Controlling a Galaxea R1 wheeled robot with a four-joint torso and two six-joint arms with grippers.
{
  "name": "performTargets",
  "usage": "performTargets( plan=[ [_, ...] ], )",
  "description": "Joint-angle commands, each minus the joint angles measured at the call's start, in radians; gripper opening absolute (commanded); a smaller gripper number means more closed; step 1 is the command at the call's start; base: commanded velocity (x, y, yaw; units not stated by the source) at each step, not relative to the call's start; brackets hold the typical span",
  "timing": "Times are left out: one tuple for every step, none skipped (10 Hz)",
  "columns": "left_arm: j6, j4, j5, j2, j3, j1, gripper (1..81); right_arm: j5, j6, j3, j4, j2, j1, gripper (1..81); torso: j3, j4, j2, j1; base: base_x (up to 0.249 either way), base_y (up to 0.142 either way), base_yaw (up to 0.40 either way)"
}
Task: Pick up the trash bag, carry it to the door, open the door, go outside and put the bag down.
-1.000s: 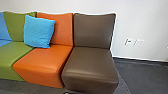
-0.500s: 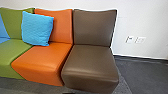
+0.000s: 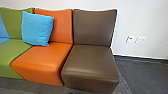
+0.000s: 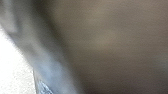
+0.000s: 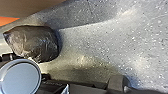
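The dark, shiny trash bag [image 5: 36,42] shows full and rounded in the right wrist view, beyond the robot's own round fitting and dark plate, with speckled grey floor around it. Whether my right gripper has hold of it, I cannot tell. In the left wrist view a blurred brown surface lies very close, with a hazy grey-blue band along it; what that band is stays unclear.
A row of padded seats stands against a white wall: green [image 3: 17,46], orange [image 3: 42,62] and brown [image 3: 91,65]. A blue cushion [image 3: 37,28] leans on the orange and green backs. Dark grey floor [image 3: 142,75] lies right of the brown seat.
The head camera has moved slightly, so the seats and wall sit a little higher and the seats look a bit nearer. Over the last half second that view has held nearly still.
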Motion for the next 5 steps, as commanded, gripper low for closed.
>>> performTargets(
  plan=[
    [0.003,-0.005,0.075,-0.011,-0.001,-0.065,1.0,-0.047,0.002,0.022,0.022,-0.056,0.067,81.1,0.0,0.0,0.0,0.0,0.0,0.0,0.0],
    [0.006,-0.005,0.076,-0.011,0.0,-0.064,1.0,-0.047,0.002,0.022,0.022,-0.056,0.067,81.1,0.0,0.0,0.1,-0.064,0.0,0.0,0.0],
    [0.014,-0.005,0.076,-0.011,0.0,-0.062,1.0,-0.047,0.002,0.021,0.022,-0.053,0.064,81.1,0.0,0.0,0.1,-0.064,0.0,0.0,0.0],
    [0.023,-0.005,0.078,-0.011,0.0,-0.062,1.0,-0.047,0.002,0.016,0.022,-0.048,0.061,81.1,0.0,0.0,0.107,-0.068,0.0,0.0,0.0],
    [0.043,-0.003,0.079,-0.013,0.0,-0.053,1.0,-0.047,0.002,0.009,0.02,-0.038,0.055,81.1,0.0,0.0,0.13,-0.083,0.0,0.0,0.0]
  ],
)
